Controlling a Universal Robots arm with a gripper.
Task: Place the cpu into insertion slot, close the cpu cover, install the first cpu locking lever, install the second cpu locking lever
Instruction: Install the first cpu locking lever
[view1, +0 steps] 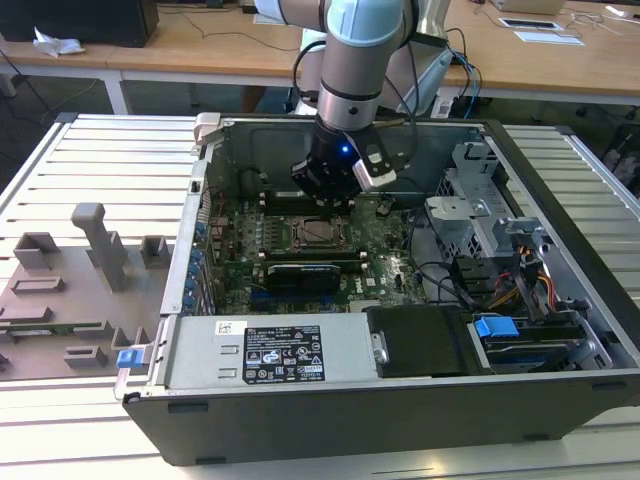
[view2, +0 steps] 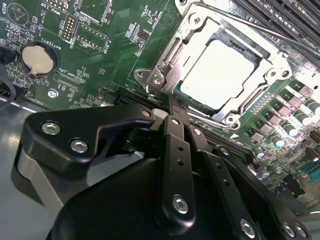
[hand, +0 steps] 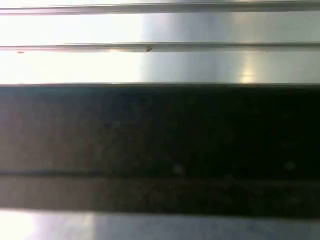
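The cpu (view2: 220, 72), a flat square chip with a pale metal top, lies in the insertion slot (view1: 318, 232) on the green board. The cpu cover (view2: 197, 35), a silver frame with a cut-out middle, lies flat around the chip. A thin wire lever (view2: 250, 27) runs along the cover's far side. My gripper (view2: 172, 112) is shut, its two black fingers (view2: 175, 150) pressed together with nothing seen between them. Its tips sit right at the socket's corner hinge (view2: 155, 80). In the exterior view the gripper (view1: 330, 192) hangs just behind the slot inside the open case.
Long memory slots (view2: 280, 20) run beside the socket, and a coin battery (view2: 37, 60) sits on the board. A long black card (view1: 305, 272), the labelled power supply (view1: 270, 355) and drive bays (view1: 497, 327) crowd the case. A grey fixture tray (view1: 70, 290) lies at the exterior view's left.
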